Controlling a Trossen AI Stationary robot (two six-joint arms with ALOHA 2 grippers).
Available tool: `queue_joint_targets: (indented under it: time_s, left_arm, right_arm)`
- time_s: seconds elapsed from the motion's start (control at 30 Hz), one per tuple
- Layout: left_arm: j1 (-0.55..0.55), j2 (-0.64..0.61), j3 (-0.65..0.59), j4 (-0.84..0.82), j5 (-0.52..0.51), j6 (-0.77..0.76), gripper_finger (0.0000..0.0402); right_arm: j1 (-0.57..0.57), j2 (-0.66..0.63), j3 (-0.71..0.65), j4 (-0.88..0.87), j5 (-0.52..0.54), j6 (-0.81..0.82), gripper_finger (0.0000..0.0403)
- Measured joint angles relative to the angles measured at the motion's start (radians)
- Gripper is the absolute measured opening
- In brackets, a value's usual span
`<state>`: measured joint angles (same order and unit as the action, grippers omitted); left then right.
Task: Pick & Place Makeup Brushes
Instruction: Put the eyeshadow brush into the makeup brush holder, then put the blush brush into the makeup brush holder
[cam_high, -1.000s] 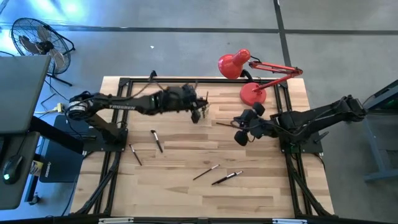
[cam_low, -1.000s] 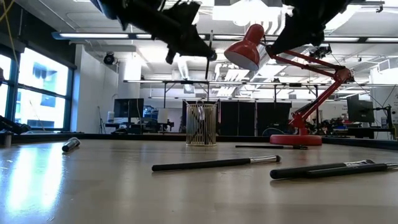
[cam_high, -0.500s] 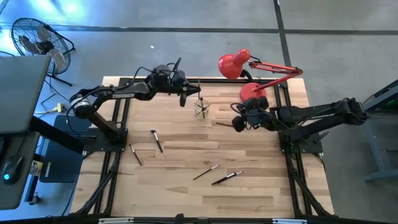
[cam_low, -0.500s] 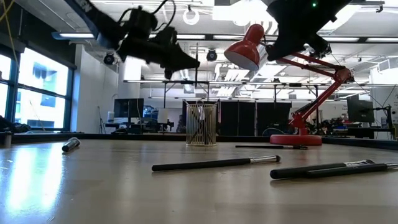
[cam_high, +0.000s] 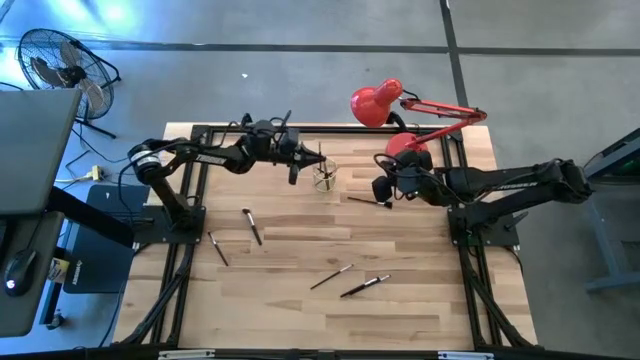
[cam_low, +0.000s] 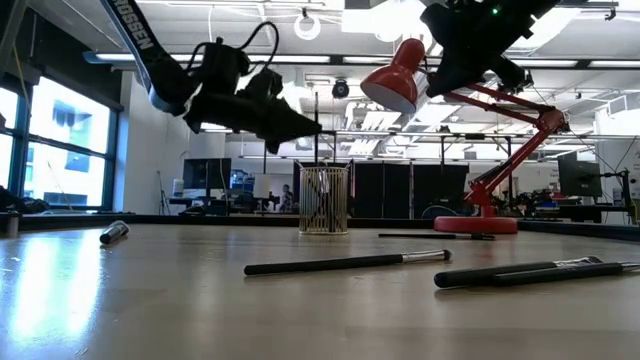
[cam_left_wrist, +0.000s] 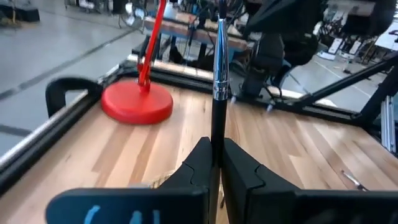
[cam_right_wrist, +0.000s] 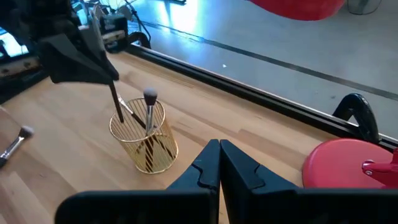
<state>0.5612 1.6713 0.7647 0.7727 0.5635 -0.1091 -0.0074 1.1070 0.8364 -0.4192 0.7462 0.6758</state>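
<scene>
- Gripping one makeup brush (cam_left_wrist: 218, 74) upright, the left fingers (cam_left_wrist: 214, 163) are clamped, poised just above the gold wire cup (cam_right_wrist: 144, 142).
- Right fingers (cam_right_wrist: 217, 163) pressed together, empty, near the red lamp (cam_high: 400, 125).
- Cup holds some brushes; several loose brushes (cam_high: 345, 280) lie on the bench (cam_high: 400, 310).

A robotics lab or workshop: a wooden butcher-block tabletop (cam_high: 400, 300) framed by black metal rails stands on a bare concrete floor (cam_high: 300, 25). A floor fan (cam_high: 55, 62) sits nearby, a red desk lamp (cam_high: 400, 110) is on the tabletop, and beyond are monitors (cam_low: 205, 175), exposed ceiling ducts and large windows (cam_low: 60, 150).
</scene>
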Motion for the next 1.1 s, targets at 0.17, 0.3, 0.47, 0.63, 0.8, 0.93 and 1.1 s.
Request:
queue_joint_targets:
  time_s: [0.17, 0.3, 0.47, 0.63, 0.8, 0.93, 1.1]
  left_arm:
    - [-0.007, 0.027, 0.001, -0.009, -0.032, -0.001, 0.0041]
    - [-0.014, 0.030, 0.001, -0.013, -0.038, -0.004, 0.0055]
    - [-0.014, 0.030, 0.001, -0.014, -0.042, -0.004, 0.0059]
    - [-0.012, 0.030, 0.001, 0.010, -0.041, -0.004, 0.0060]
    - [-0.019, -0.003, 0.018, 0.052, -0.077, -0.060, 0.0058]
    - [-0.064, -0.050, 0.086, -0.084, -0.133, -0.068, 0.0034]
    - [-0.149, -0.067, 0.240, -0.441, -0.191, -0.016, 0.0006]
  right_arm:
    - [0.000, 0.000, 0.000, 0.005, 0.006, 0.001, 0.0000]
    - [0.000, 0.000, 0.000, 0.020, 0.008, -0.001, 0.0000]
    - [0.000, 0.000, 0.000, 0.020, 0.012, -0.002, 0.0000]
    - [0.000, 0.000, 0.000, 0.021, 0.011, 0.000, 0.0000]
    - [0.000, 0.000, 0.000, 0.021, -0.023, -0.001, 0.0000]
    - [0.001, 0.000, 0.000, 0.022, -0.041, -0.002, 0.0002]
    - [0.001, 0.000, 0.000, 0.021, -0.057, -0.003, 0.0003]
